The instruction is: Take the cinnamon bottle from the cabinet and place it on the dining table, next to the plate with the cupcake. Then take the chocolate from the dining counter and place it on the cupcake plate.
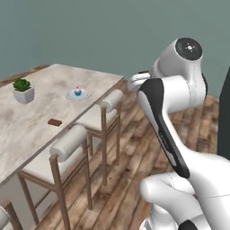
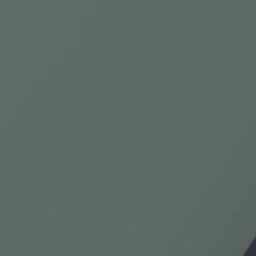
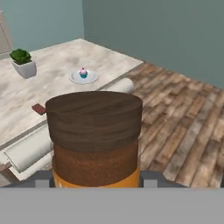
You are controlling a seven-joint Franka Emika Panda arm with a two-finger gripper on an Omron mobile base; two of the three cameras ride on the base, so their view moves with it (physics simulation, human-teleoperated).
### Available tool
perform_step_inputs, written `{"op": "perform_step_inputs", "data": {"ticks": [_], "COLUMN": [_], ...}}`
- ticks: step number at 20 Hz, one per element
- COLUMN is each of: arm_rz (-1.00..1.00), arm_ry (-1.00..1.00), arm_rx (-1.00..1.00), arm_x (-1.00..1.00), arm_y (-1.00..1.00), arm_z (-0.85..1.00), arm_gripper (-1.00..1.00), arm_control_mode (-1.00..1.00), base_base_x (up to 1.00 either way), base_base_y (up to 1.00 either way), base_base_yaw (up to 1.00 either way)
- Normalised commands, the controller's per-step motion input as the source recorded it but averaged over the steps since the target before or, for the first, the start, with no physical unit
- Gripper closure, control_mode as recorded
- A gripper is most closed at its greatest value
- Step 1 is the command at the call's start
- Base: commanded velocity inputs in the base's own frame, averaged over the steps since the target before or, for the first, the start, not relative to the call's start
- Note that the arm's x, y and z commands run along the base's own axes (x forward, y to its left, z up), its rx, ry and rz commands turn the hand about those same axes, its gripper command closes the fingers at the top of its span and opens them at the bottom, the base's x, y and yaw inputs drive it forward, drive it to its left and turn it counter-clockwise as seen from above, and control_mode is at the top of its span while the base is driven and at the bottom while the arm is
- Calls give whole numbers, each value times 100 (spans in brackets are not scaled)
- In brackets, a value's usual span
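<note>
The cinnamon bottle has a dark wooden cap, brown contents and an orange label. It stands upright between the fingers of my gripper, which is shut on it, above the wooden floor beside the dining table. On the table, the cupcake with pink topping sits on a small glass plate, ahead and to the left of the bottle. The brown chocolate lies flat near the table's edge, nearer to me than the plate; it also shows as the chocolate in the hand view.
A potted succulent stands on the table left of the plate. At least three cushioned bar stools line the table's near side. Wooden floor stretches to the right, bounded by a teal wall.
</note>
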Motion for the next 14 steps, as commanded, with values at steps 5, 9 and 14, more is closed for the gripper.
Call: {"op": "perform_step_inputs", "data": {"ticks": [5,9,14], "arm_rz": [0,0,0], "arm_ry": [0,0,0], "arm_rx": [0,0,0], "arm_x": [0,0,0], "arm_y": [0,0,0], "arm_z": [0,0,0], "arm_gripper": [100,100,100], "arm_control_mode": [100,100,100], "base_base_x": [70,61,56], "base_base_y": [-82,-68,-41], "base_base_yaw": [40,46,51]}}
